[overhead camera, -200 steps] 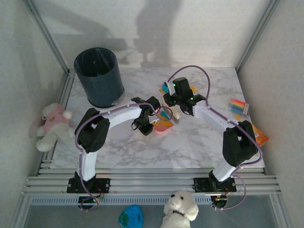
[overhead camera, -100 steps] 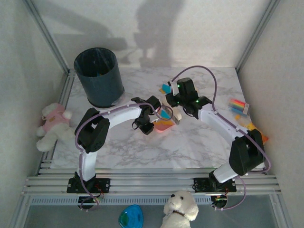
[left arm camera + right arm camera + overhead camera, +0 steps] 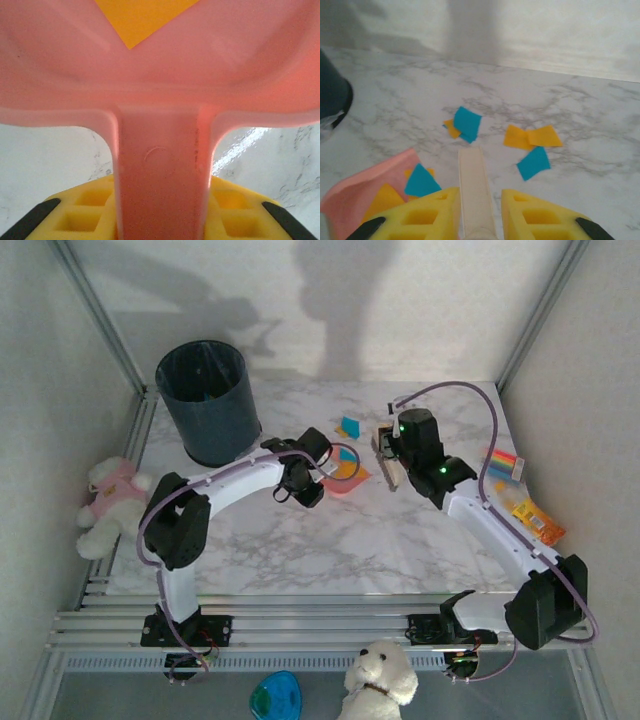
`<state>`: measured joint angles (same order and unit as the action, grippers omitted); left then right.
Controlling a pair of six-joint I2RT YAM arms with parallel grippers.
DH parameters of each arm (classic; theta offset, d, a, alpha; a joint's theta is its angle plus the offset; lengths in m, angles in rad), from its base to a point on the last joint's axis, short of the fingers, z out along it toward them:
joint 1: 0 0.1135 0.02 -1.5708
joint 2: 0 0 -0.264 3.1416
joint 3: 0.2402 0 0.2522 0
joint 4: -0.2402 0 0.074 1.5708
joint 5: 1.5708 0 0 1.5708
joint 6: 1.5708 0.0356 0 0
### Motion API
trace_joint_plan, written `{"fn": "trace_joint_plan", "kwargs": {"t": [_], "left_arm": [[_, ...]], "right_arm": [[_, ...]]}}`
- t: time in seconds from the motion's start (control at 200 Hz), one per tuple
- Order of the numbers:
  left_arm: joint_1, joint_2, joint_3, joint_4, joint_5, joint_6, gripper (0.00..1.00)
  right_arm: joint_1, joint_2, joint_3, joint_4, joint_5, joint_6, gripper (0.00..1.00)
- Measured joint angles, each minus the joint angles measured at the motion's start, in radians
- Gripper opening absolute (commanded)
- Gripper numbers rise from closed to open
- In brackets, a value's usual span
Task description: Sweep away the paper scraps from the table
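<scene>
Marble-veined counter (image 3: 400,540) carries loose paper scraps (image 3: 530,137) mid-frame in the right wrist view, ahead of the pale brush (image 3: 475,175) clamped in the right end effector (image 3: 477,220). Left end effector (image 3: 160,220) grips the pink dustpan (image 3: 160,75) by its handle (some scraps inside). A hard stroke may scatter pieces past the pan; tilting may spill them.

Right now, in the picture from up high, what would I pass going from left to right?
Pink teddy → dark bin → pink dustpan → white brush → striped packets.
</scene>
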<state>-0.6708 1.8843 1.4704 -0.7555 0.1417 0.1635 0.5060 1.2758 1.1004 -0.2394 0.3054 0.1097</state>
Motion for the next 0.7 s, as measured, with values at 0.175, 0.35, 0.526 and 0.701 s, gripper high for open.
{"fn": "trace_joint_plan", "kwargs": {"t": [0.175,0.35,0.526,0.701], "left_arm": [[0.033,-0.063,0.0,0.042,0.024,-0.023,0.0],[0.079,-0.125,0.0,0.083,0.077,-0.052,0.0],[0.135,-0.193,0.002,0.119,0.194,-0.08,0.0],[0.193,-0.257,0.03,0.144,0.287,-0.124,0.0]], "right_arm": [[-0.011,-0.029,-0.015,-0.013,0.096,0.014,0.0],[-0.013,-0.031,-0.016,-0.015,0.122,0.014,0.0],[-0.013,-0.031,-0.025,-0.021,0.121,0.015,0.0],[-0.014,-0.031,-0.027,-0.038,0.121,0.016,0.0]]}}
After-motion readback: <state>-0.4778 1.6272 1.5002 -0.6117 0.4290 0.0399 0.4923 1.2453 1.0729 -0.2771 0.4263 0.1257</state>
